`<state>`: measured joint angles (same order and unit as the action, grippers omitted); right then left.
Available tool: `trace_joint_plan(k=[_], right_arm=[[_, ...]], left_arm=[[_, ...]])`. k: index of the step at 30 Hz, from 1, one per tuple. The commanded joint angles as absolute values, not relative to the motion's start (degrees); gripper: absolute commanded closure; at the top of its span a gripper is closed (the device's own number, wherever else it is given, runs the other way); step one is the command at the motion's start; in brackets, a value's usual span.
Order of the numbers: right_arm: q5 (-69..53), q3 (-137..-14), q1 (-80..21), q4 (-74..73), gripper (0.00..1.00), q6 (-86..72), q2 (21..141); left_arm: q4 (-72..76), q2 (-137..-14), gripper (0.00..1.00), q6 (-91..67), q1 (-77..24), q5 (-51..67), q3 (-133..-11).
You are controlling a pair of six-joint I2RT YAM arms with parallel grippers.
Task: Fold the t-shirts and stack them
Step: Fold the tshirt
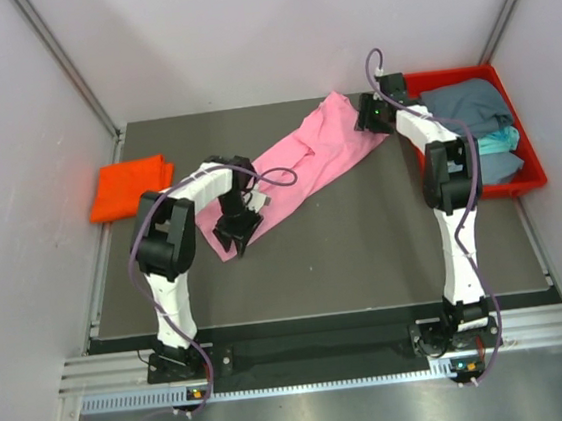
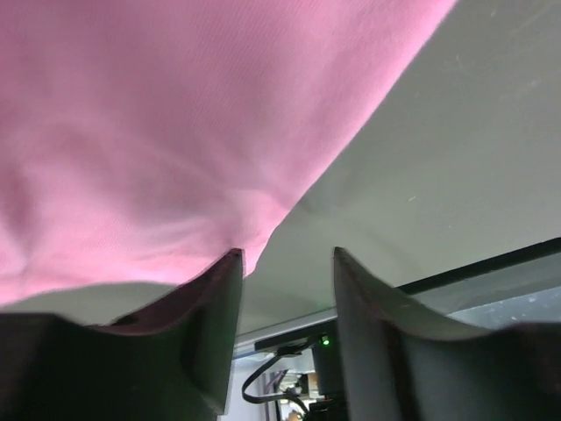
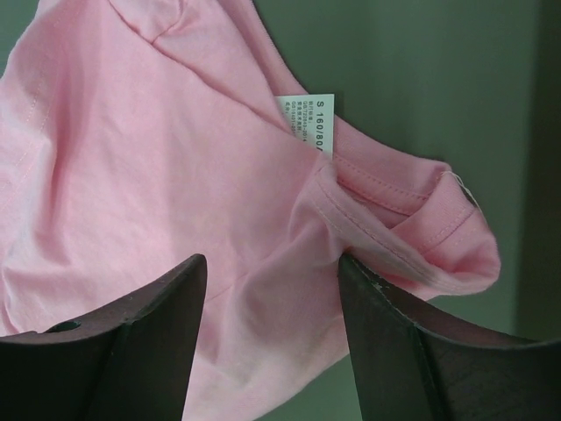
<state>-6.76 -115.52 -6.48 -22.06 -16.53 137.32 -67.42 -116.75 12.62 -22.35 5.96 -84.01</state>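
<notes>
Left end effector sits spread at the pink shirt's lower-left end; right end effector spread over its collar.

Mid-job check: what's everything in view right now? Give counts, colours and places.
pink t-shirt: 1, light pink, stretched diagonally across mid-table
size label: 1, white, at its collar
orange t-shirt: 1, bright orange, folded, table's left edge
grey-blue t-shirt: at least 1, in the tray
teal t-shirt: 1, in the tray, mostly covered
tray: 1, red, far right
table: 1, dark grey
left gripper: open, at the pink t-shirt's near end
right gripper: open, over its collar
</notes>
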Motion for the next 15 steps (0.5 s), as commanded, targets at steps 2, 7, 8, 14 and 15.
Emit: trace_joint_plan(k=[2, 7, 8, 14, 15], right_arm=[[-6.42, -116.54, -7.3, -19.95, 0.38, -15.82, 136.67], [-6.15, -115.93, -7.82, -20.04, 0.38, -15.38, 136.23], [-6.15, -115.93, -7.82, -20.13, 0.38, -15.38, 136.23], [-5.89, -116.37, -8.17, -19.87, 0.38, -14.94, 135.97], [-5.8, -116.37, -8.17, -19.95, 0.38, -14.68, 135.71]], left_arm=[[-70.22, -110.22, 0.56, 14.24, -23.38, 2.82, -85.08], [-70.05, -110.21, 0.55, 13.62, -23.47, -2.28, -84.73], [-70.31, -110.91, 0.55, 13.62, -23.47, -2.72, -84.55], [-67.86, -115.04, 0.54, 15.12, -23.47, -3.69, -81.92], [-67.5, -115.4, 0.55, 15.38, -23.47, -3.87, -81.91]])
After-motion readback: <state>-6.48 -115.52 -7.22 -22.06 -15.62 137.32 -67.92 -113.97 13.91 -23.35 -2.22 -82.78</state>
